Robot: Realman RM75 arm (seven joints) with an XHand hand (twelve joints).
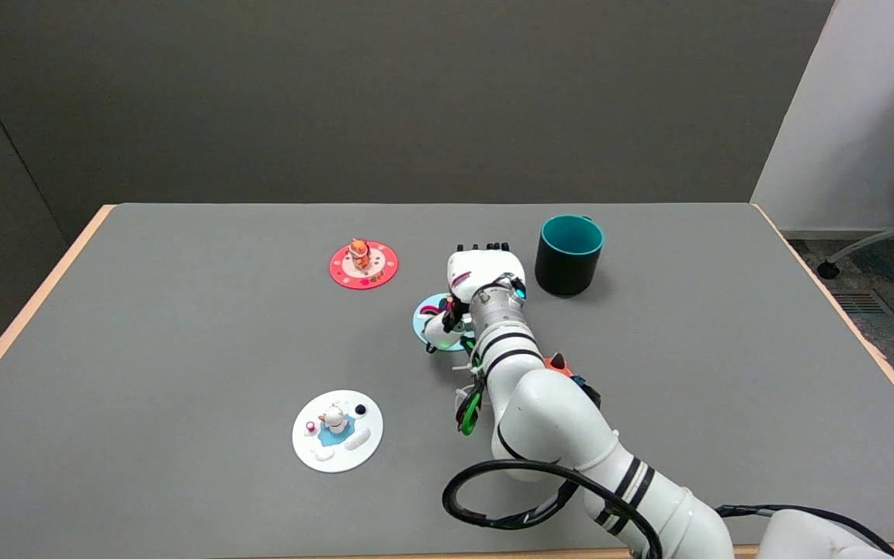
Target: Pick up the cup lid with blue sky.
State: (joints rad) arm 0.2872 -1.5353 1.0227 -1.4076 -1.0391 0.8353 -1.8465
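Note:
The sky-blue cup lid (429, 322) lies flat on the grey table (183, 326) near the middle, with a rainbow on it; its right half is hidden under my right hand (484, 273). The hand hovers over the lid's right side, back facing up, fingers (490, 248) stretched away toward the far edge. Its thumb reaches down over the lid. I cannot see any finger closed around the lid.
A red lid (364, 265) with an orange figure lies to the far left of the hand. A white lid (337, 430) with a blue patch sits near the front. A black cup (569, 255) with a teal inside stands just right of the hand.

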